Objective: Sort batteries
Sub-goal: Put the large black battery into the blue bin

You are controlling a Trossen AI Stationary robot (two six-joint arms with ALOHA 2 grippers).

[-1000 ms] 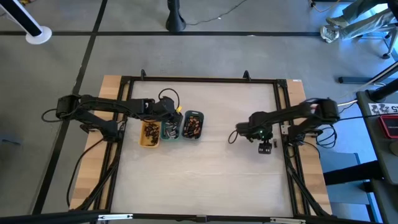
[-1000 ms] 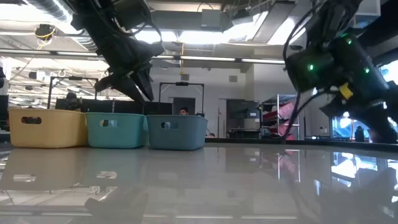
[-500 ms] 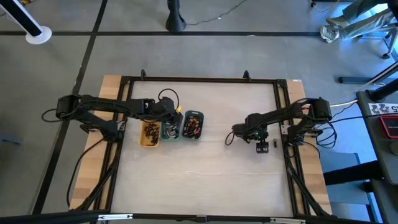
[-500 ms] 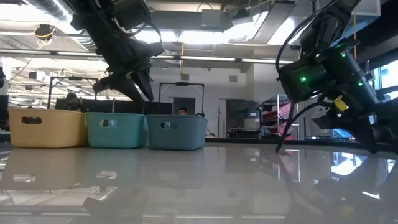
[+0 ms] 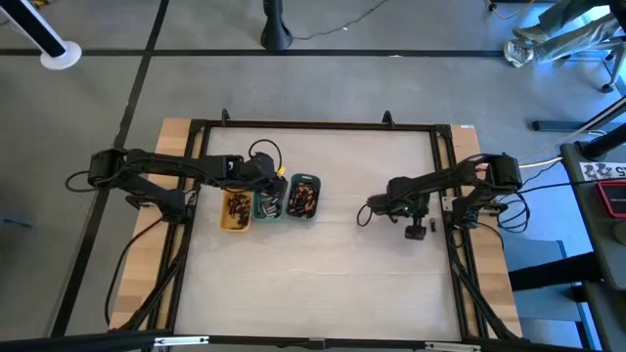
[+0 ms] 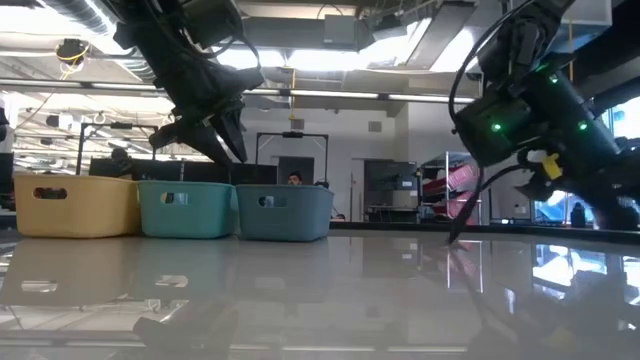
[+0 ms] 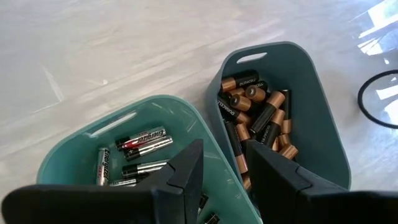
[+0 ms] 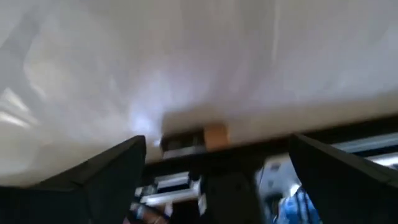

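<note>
Three small trays stand in a row left of the table's middle: yellow point(image 5: 235, 209), green point(image 5: 266, 204) and grey-blue point(image 5: 302, 198). Silvery-dark batteries point(image 7: 134, 149) lie in the green tray and copper-toned ones point(image 7: 255, 109) in the grey-blue tray point(image 7: 298, 99). My left gripper point(image 7: 221, 155) hangs open above the rim between those two trays, nothing between its fingers. My right gripper point(image 5: 363, 214) stands open low over the table's right part. Its blurred wrist view shows a small dark and copper-toned cylinder point(image 8: 189, 140) between the spread fingers, seemingly a battery.
A black frame point(image 5: 313, 125) runs around the table's edges. A black cable loop point(image 5: 265, 152) hangs from my left arm near its gripper. Bare white table top point(image 5: 323, 284) stretches between the trays and my right gripper and toward the near edge.
My right hand has tipped and rolled a little while staying over the same part of the table. My left gripper has kept still above the trays.
</note>
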